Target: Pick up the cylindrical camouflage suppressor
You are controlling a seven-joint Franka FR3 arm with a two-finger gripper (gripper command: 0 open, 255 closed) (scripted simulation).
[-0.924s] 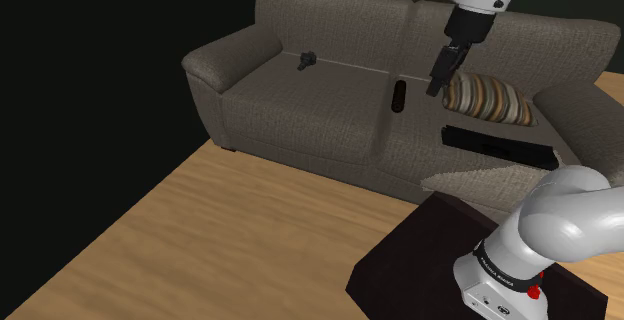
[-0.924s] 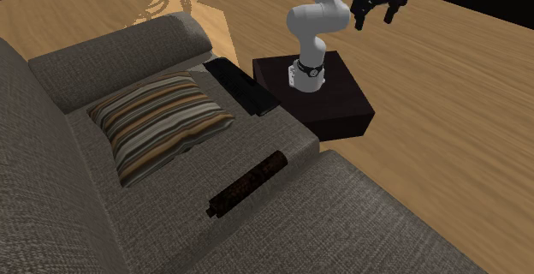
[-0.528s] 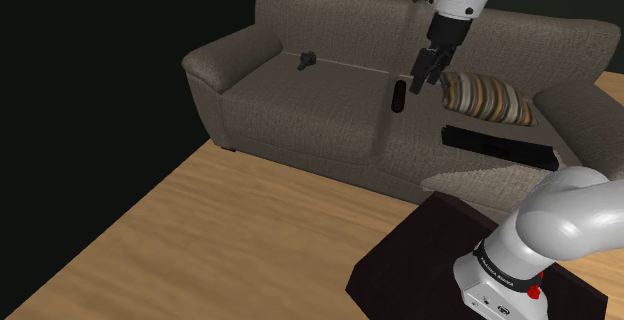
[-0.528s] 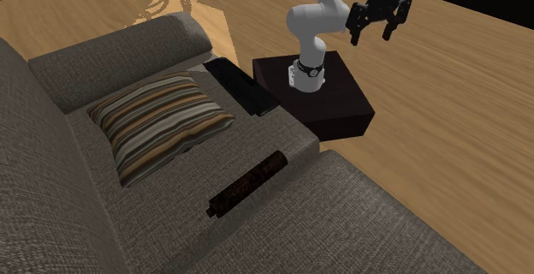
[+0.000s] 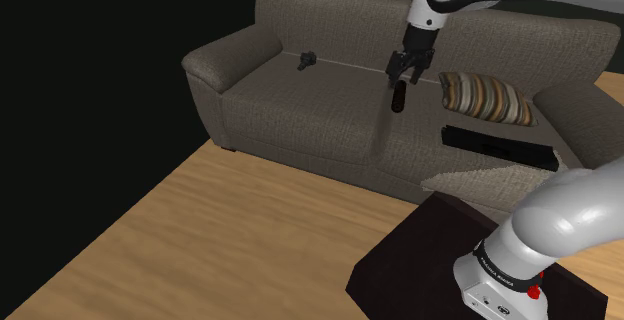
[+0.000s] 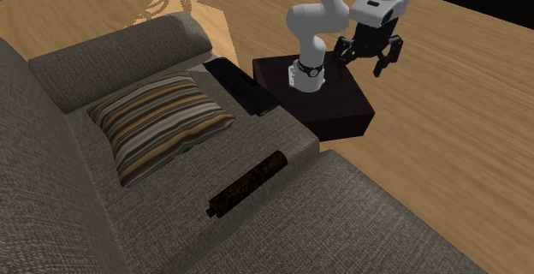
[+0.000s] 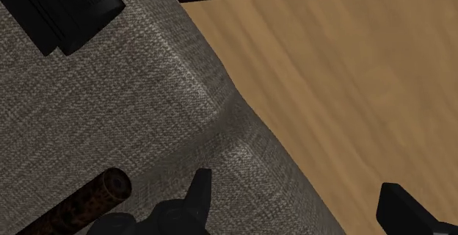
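Floor [image 5: 230, 238]: pale wood boards, under everything.
Sofa [image 5: 300, 118]: long, covered in grey-brown woven cloth.
Arm [image 5: 570, 218]: white, reached from its stand out over the seats.
Stand [image 6: 338, 101]: dark box, near the sofa's front.
Cushion [image 6: 158, 127]: striped, on the seat beside the suppressor's seam.
Suppressor [image 6: 248, 182]: dark mottled cylinder, lay flat in the seam between two seats, one end near the front edge.
Gripper [image 5: 403, 76]: hung high near the sofa's front edge, off to the side of the suppressor, fingers spread wide, nothing between them (in the wrist view the cylinder's end sat outside one finger, not in the gap).
Progress: approach only, by my reading; centring over the cylinder, descent, closing and lift were all left to do.
Lettering: "FRANKA" on the arm's upper link, cut off at the frame edge; the base label was too small to read.
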